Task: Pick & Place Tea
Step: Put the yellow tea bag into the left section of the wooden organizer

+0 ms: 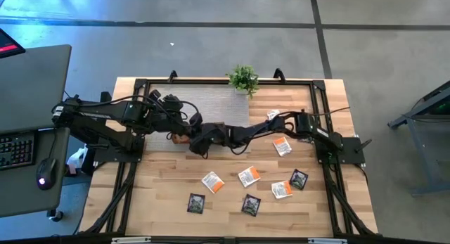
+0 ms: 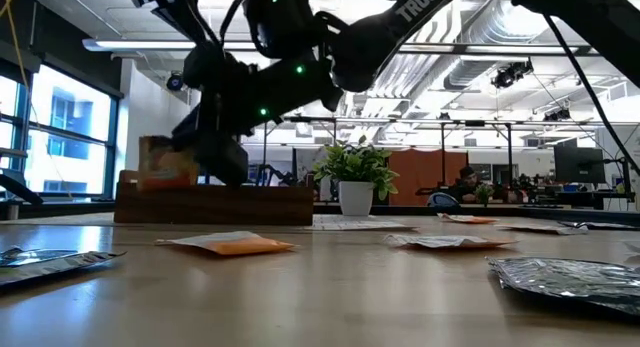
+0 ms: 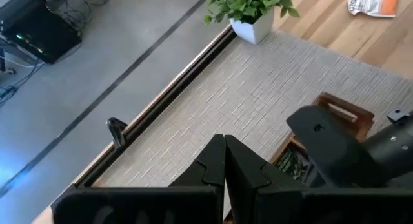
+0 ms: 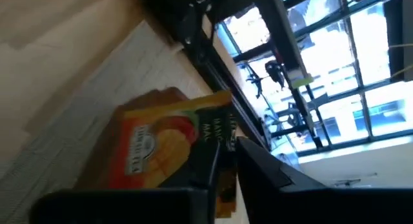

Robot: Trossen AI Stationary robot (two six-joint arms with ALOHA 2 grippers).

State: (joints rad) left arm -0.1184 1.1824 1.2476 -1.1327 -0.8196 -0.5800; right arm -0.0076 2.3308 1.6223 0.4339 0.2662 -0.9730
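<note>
My right gripper [image 4: 226,161] is at the wooden tray [image 2: 215,202].
Its fingers stand narrow around an orange sachet [image 4: 164,143]; my left gripper [image 3: 224,169] is closed, empty.

White letters "TROSS" run along the dark arm [image 2: 425,7] at twelve o'clock in the low view; sachet [image 4: 164,143] print shows a logo ending in "TEA" in the right wrist view; the rest of the logo stays unreadable.

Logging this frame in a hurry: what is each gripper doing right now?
Left gripper: closed, empty, above the grey mat.
Right gripper: at the wooden tray, fingers on an orange tea sachet; grip cannot be told.
</note>
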